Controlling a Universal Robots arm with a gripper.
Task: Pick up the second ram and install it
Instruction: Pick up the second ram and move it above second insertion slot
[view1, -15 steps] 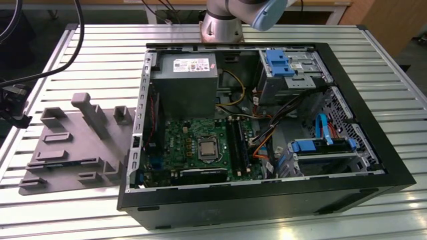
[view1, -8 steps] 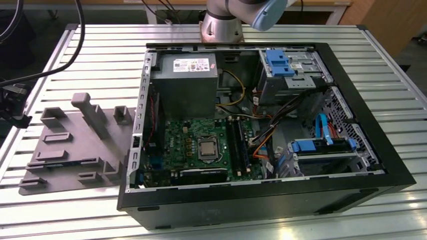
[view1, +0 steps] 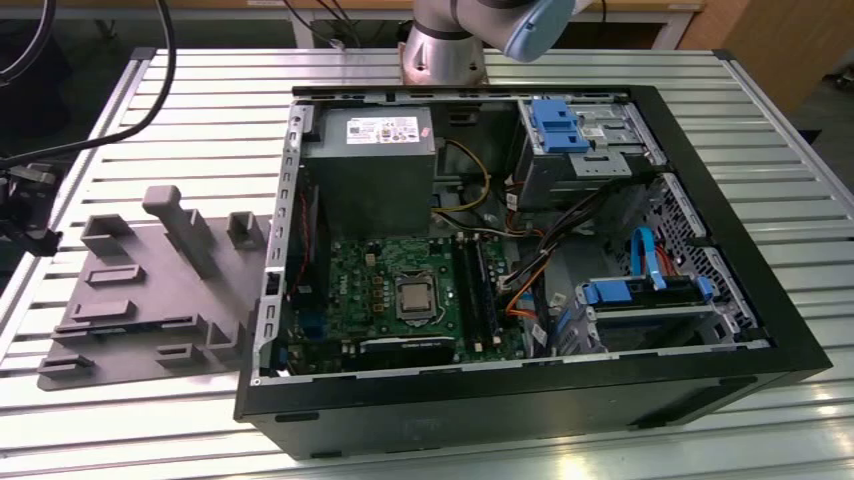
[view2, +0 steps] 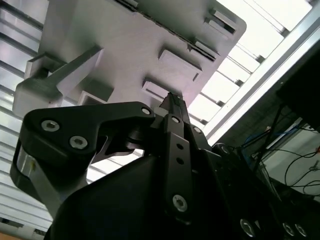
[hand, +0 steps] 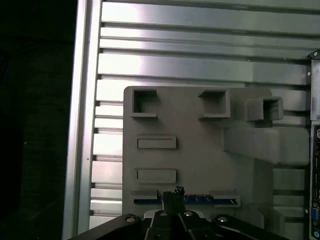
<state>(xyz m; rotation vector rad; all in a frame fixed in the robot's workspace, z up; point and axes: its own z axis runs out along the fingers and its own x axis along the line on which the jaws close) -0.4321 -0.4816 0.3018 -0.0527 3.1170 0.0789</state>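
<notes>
Slatted metal table (hand: 200, 65) below: the gripper (hand: 175, 191), fingers pressed together and empty, hovers over the second ram (hand: 212, 200), slotted along one edge of the grey tray (hand: 200, 150). Light, stiff and fragile, it likely suits a mid-length pinch across its flat faces.

Robot arm (view1: 461, 35), its black gripper (view2: 171, 100) aimed downward.
The two fingers (hand: 174, 196) sit pressed together at their tips.

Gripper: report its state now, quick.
Gripper: closed, holding nothing, above the grey tray. The second ram lies in a slot of the tray, not gripped.
</notes>
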